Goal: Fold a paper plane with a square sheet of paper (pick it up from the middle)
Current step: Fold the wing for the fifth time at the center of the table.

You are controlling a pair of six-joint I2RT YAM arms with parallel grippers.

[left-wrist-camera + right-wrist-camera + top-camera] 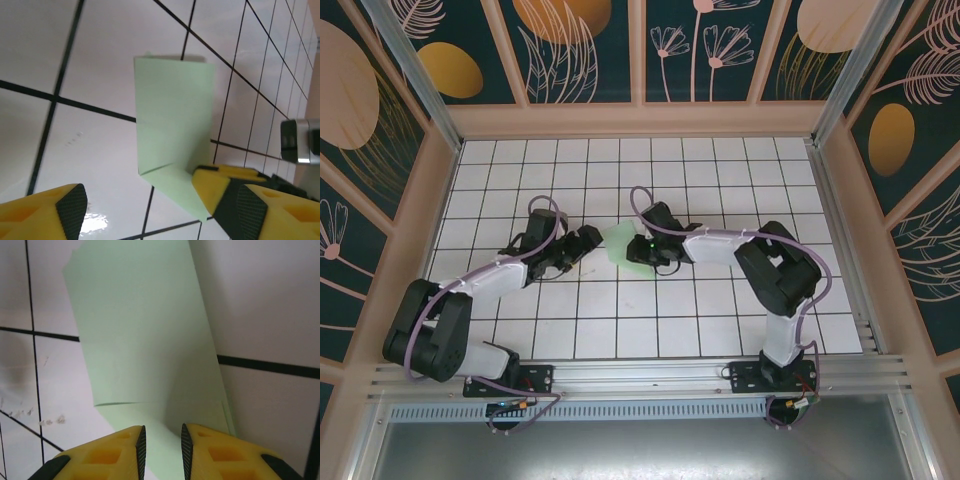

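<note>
The square sheet of paper (618, 240) lies folded on the white grid table, pale mint green, between my two grippers. In the left wrist view the sheet (172, 115) is an oblong with its near corner turned over along a diagonal crease. My left gripper (590, 240) (150, 212) stands wide open just left of it, its right finger (235, 197) clear of the folded corner. My right gripper (642, 248) (162, 452) is over the sheet's (145, 340) right side. Its pads stand a narrow gap apart, with flat paper showing through the gap.
The table (720, 180) is boxed in by raised wooden walls on three sides. An aluminium rail (650, 375) with both arm bases runs along the near edge. A black-and-silver part of the right arm (300, 142) shows beyond the paper in the left wrist view.
</note>
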